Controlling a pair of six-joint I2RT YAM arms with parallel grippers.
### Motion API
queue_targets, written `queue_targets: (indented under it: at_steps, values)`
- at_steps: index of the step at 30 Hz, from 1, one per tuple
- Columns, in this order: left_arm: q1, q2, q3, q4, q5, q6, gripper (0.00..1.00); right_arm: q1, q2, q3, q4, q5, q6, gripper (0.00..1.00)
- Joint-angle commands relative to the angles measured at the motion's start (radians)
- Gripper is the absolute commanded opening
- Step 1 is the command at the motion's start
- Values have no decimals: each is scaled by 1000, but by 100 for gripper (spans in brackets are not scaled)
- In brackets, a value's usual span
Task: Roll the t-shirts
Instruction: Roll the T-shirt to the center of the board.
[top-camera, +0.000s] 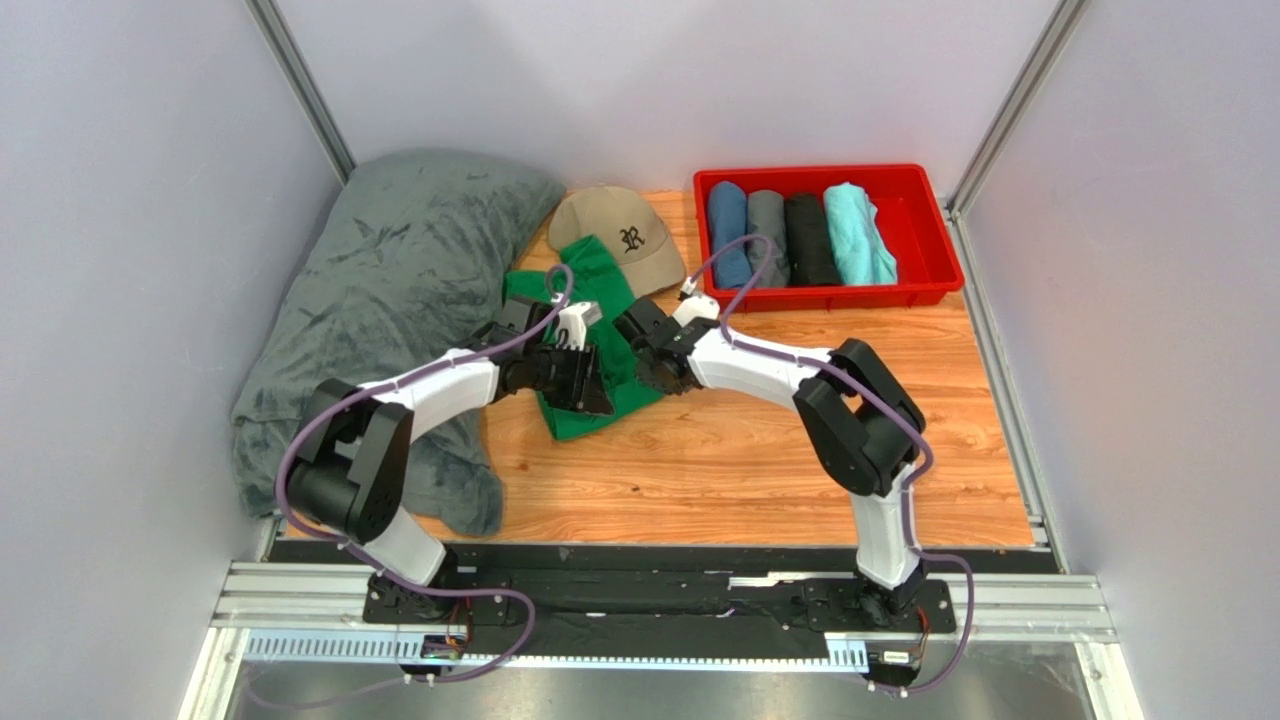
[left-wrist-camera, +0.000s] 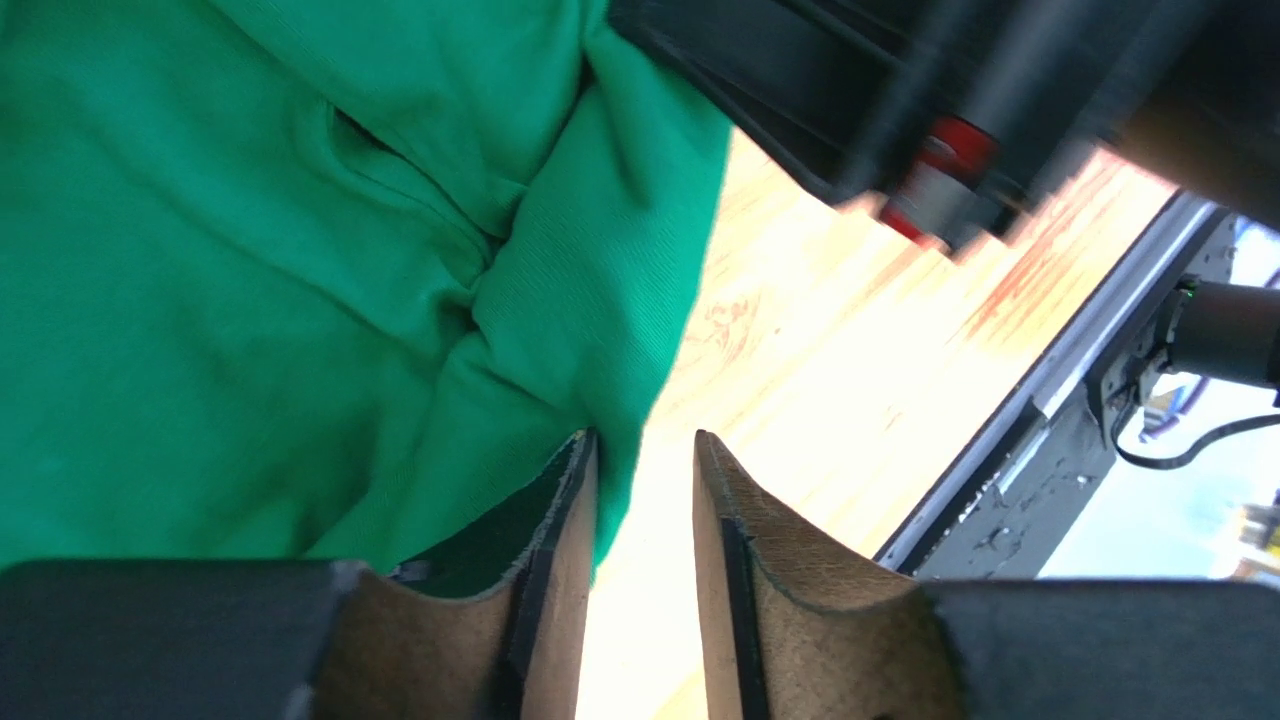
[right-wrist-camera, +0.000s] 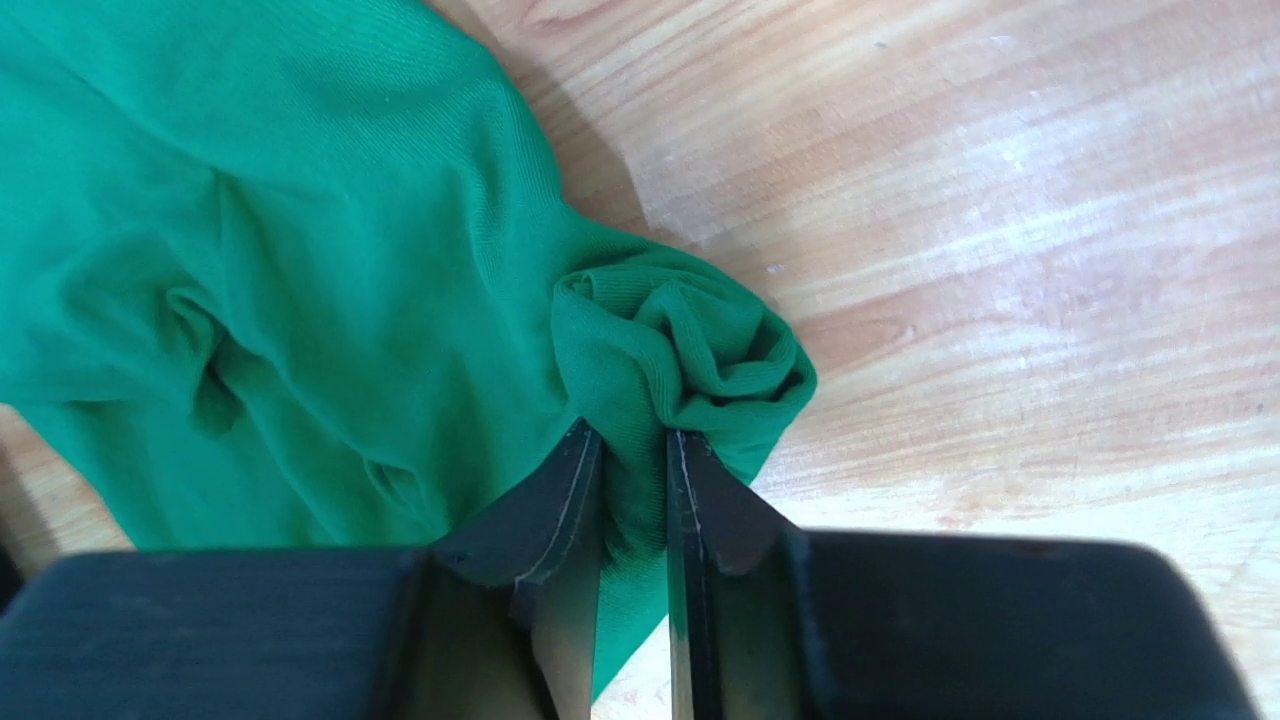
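Top external: fixed high at near edge, looking down on wooden table (top-camera: 751, 465). Wrist cameras: close-up, both on green t-shirt (right-wrist-camera: 301, 270).

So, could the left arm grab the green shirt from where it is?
Probably yes. The left claw stands open right at the edge of the green shirt, with nothing between them; the right claw pinches a bunched part.

My left arm (top-camera: 443, 383) and right arm (top-camera: 759, 365) wear white shells between bulky black joints, with purple cables (top-camera: 280, 477) looping along them. The fingers (left-wrist-camera: 559, 570) of my left gripper (left-wrist-camera: 646, 443), low in the frame, are brownish rough-textured wedges edged in black, on black blocks.
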Motion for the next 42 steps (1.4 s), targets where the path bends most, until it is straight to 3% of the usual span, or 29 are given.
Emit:
queue_targets:
  at_steps: [1,10,22,25,31,42]
  values:
    - [2,-90,-19,32,-43,39,40,-35,117,157,-263,-100,-137,15]
    - [-24,-257,-90,140,-201,206,45,-99,207,326,-516,-92,-326,12]
    - [-403,-381,-180,289,-503,512,52,-145,302,455,-626,-61,-496,13]
    - [-473,-339,-170,326,-557,594,60,-149,328,489,-642,-57,-521,13]
    - [-521,-152,-107,346,-586,714,62,-156,351,503,-641,-64,-519,13]
    - [-627,11,-53,490,-771,829,63,-161,360,480,-604,-104,-504,13]
